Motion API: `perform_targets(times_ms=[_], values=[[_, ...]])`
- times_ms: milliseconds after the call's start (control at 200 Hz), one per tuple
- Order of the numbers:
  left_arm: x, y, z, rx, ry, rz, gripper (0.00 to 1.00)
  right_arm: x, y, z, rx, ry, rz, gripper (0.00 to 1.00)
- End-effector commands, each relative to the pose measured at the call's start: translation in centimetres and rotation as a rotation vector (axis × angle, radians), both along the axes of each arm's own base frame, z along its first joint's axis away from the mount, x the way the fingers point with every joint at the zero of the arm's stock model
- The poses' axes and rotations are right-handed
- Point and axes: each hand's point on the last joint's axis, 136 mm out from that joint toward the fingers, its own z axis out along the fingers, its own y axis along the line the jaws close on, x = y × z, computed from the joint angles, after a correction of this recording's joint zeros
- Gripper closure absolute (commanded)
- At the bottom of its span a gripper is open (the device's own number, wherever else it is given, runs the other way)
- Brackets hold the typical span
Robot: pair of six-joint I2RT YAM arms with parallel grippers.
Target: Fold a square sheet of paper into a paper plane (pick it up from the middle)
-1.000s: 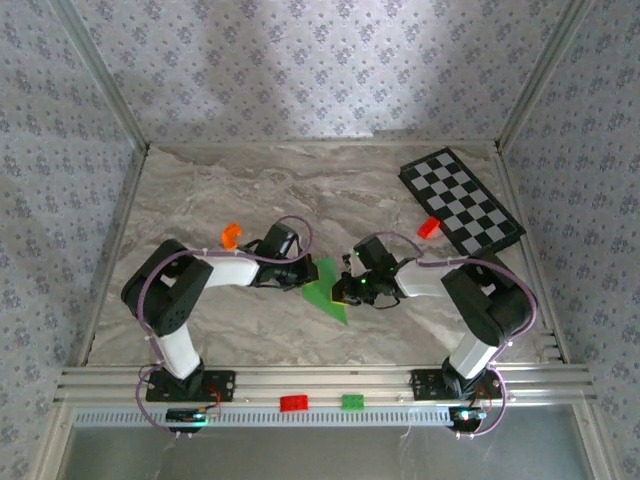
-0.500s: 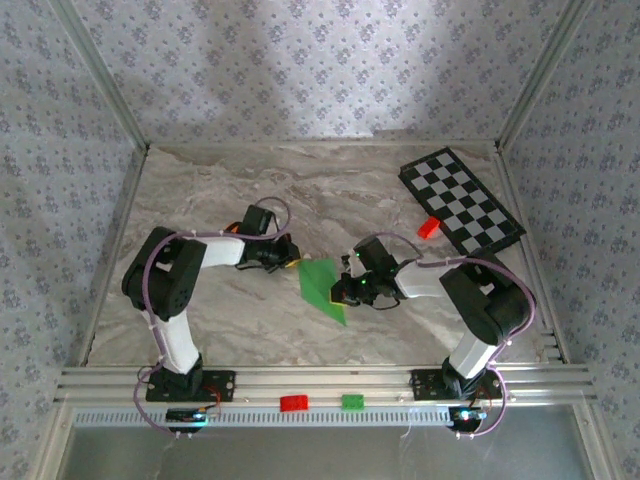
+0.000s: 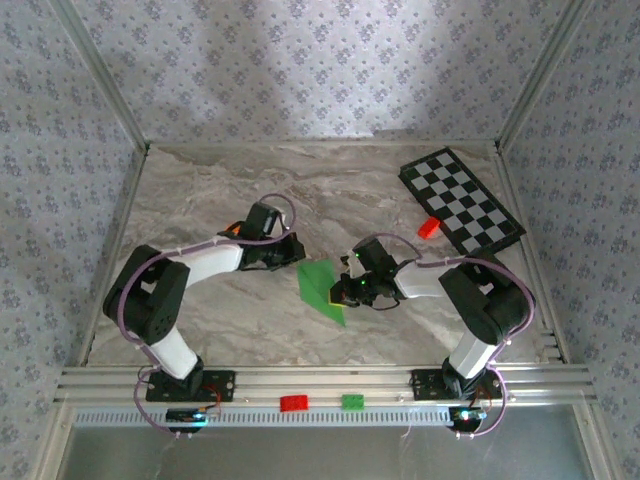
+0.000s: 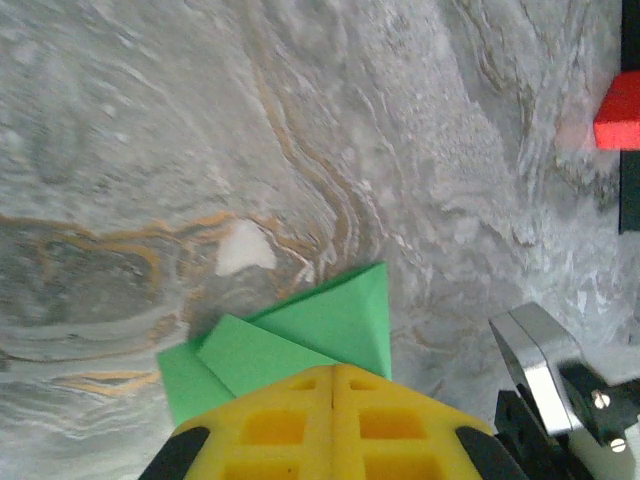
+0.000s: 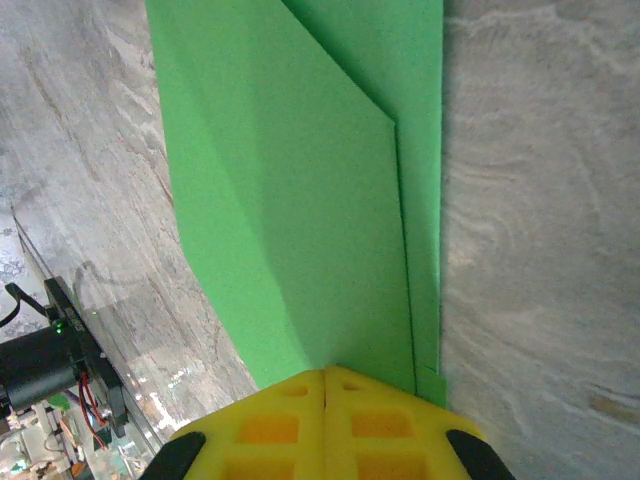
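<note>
**Left fingers** (image 4: 322,392): fully closed, pads together, nothing visibly clamped between them. In the left wrist view the tips sit over the lower edge of the sheet of paper (image 3: 320,288), whose folded layers run beneath them. Whether the tips bear down on the paper cannot be told.

**Right fingers** (image 5: 318,392): also fully closed, with nothing seen between the pads. In the right wrist view the tips stand at the bottom edge of the green area, beside a crease line where one layer overlaps another.

**Sheet position:** lower centre of the top view, lying on the counter (image 3: 220,190) between the two sets of fingers. The left fingers meet its upper left corner and the right fingers meet its right edge. It reads as a slanted, partly folded shape pointing toward the lower right, not yet a finished dart.

**Change over the last second:** the left fingers have withdrawn from above the sheet toward the upper left and now stand at its corner. The sheet shows more green on that side and lies flatter. The right fingers have not shifted.

**Meaning for the task:** a flap appears to have been laid down or released while the right fingers anchor the sheet. Judged from the layers, folding is mid-course and further creases remain.

**Away from the work:** a checkered board (image 3: 460,200) at upper right, with a red brick (image 3: 428,227) just beside it.
</note>
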Motion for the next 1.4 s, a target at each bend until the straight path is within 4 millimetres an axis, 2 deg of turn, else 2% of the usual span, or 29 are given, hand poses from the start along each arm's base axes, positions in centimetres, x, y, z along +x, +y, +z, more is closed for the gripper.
perform_targets(times_ms=[0, 195, 335, 450, 650, 770, 885, 1004, 1079, 1184, 1294, 1399], values=[[-0.9, -1.2, -0.9, -0.025, 0.015, -0.038, 0.94, -4.5, -4.0, -5.1, -0.216, 0.166, 0.012, 1.0], [-1.4, -1.2, -3.8, -0.016, 0.074, -0.053, 0.95, -4.6, -4.1, -5.0, -0.214, 0.166, 0.013, 0.99], [-1.1, 0.3, -5.8, 0.028, 0.104, -0.038, 0.95, -4.7, -4.1, -5.0, -0.214, 0.168, 0.014, 0.99], [-0.4, 1.6, -6.2, 0.031, 0.111, -0.021, 0.95, -4.7, -4.1, -4.7, -0.213, 0.162, 0.013, 1.0], [1.1, 3.4, -5.3, 0.02, 0.101, 0.013, 0.95, -4.8, -3.8, -4.5, -0.203, 0.162, 0.021, 1.0], [1.3, 3.0, -2.9, -0.03, 0.06, 0.017, 0.94, -4.4, -2.9, -3.4, -0.171, 0.144, 0.034, 0.98], [1.4, 3.1, 0.0, -0.047, -0.007, 0.042, 0.93, -3.2, -0.7, -0.4, -0.09, 0.074, 0.059, 0.93], [0.4, 3.1, 1.5, -0.028, -0.043, 0.055, 0.91, -1.6, 0.4, 3.7, -0.026, -0.039, 0.048, 0.92], [-0.8, 1.9, 1.5, -0.024, -0.043, 0.015, 0.91, -0.7, -0.3, 5.5, -0.009, -0.098, 0.001, 0.92], [-2.5, 0.1, 0.8, 0.0, -0.043, -0.043, 0.91, 0.0, -2.6, 6.8, -0.004, -0.136, -0.101, 0.82], [-3.5, -0.9, -0.5, 0.032, -0.025, -0.075, 0.91, -0.5, -5.4, 6.4, -0.028, -0.127, -0.208, 0.75], [-3.5, -1.2, -1.7, 0.043, -0.005, -0.08, 0.91, -1.5, -6.5, 6.1, -0.021, -0.113, -0.235, 0.72]])
